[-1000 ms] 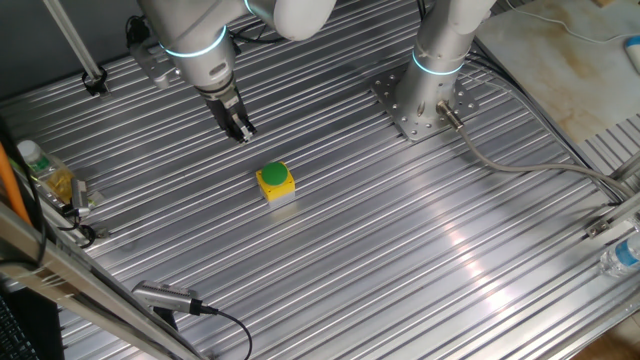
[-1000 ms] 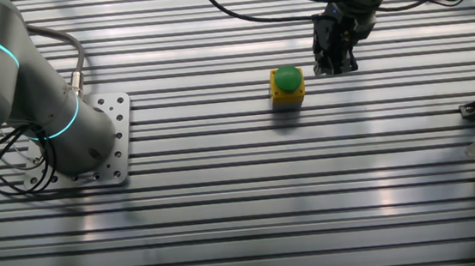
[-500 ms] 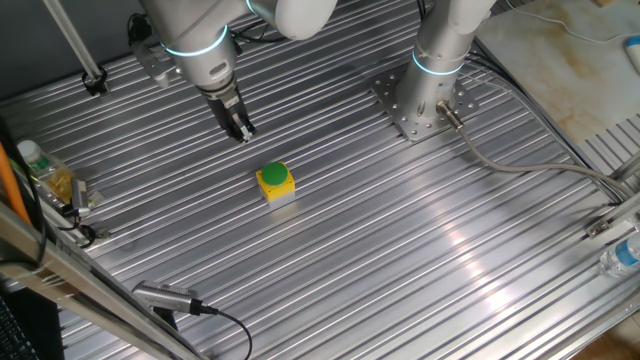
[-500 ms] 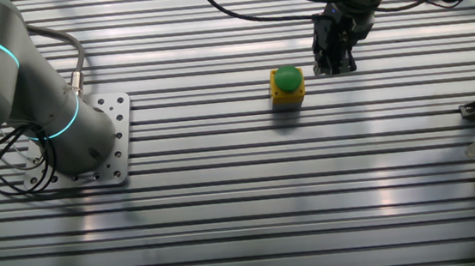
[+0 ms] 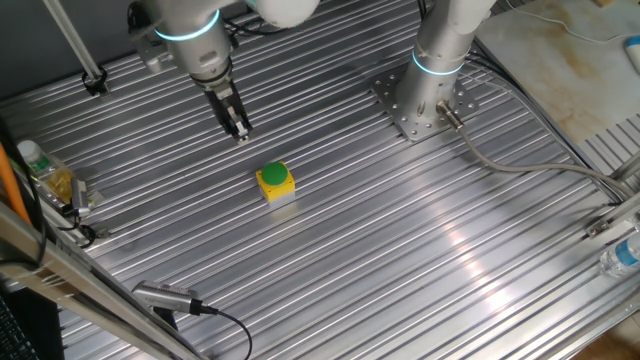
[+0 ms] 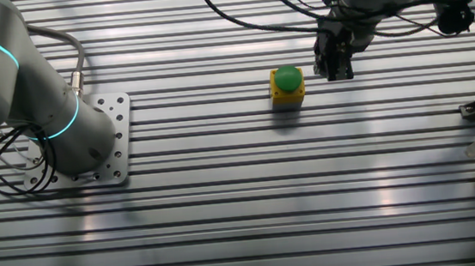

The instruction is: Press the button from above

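Note:
The button (image 5: 274, 174) is a small round green cap on a yellow cube-shaped box (image 5: 277, 187) with a pale grey base, standing on the ribbed metal table. It also shows in the other fixed view (image 6: 287, 79). My gripper (image 5: 240, 129) hangs above the table behind and to the left of the button, apart from it. In the other fixed view the gripper (image 6: 334, 68) is just right of the box, at about the same height in the picture. It holds nothing. No view shows clearly whether the fingertips touch.
A second arm's base plate (image 5: 418, 100) is bolted at the back; it also shows in the other fixed view (image 6: 83, 138). A bottle (image 5: 45, 175) and clamp sit at the left edge, cables (image 5: 200, 310) run at the front, and another bottle (image 5: 622, 257) lies at the right edge.
The arm's wrist has shifted a little toward the back left and stands more upright. The fingertips have barely moved. The button has not moved.

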Robot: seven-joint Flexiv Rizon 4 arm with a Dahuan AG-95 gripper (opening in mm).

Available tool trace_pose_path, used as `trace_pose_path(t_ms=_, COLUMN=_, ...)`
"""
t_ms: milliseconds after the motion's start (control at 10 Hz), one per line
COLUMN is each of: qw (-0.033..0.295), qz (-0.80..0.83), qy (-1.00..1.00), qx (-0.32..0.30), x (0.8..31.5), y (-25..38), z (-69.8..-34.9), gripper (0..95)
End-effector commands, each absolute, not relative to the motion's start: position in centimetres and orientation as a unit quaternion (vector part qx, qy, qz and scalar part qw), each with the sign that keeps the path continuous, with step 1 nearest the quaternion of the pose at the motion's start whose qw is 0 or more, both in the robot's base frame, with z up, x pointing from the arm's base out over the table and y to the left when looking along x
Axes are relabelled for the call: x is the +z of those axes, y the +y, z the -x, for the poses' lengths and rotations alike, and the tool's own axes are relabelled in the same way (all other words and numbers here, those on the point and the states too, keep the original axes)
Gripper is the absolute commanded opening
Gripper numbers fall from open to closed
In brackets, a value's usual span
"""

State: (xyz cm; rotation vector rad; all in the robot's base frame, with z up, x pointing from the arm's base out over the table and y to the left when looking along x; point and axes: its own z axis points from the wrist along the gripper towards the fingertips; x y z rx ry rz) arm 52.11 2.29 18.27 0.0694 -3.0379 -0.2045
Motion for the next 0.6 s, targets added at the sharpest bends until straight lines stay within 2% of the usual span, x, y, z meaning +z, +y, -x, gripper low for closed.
trace_pose_path(t_ms=100, qw=0.047, qz=-0.034, qy=-0.997, qx=-0.047, x=18.27, y=2.21, z=-52.12, gripper=0.0)
trace_pose_path(t_ms=600, qw=0.046, qz=-0.043, qy=-0.998, qx=-0.03, x=18.16, y=1.96, z=-52.07, gripper=0.0)
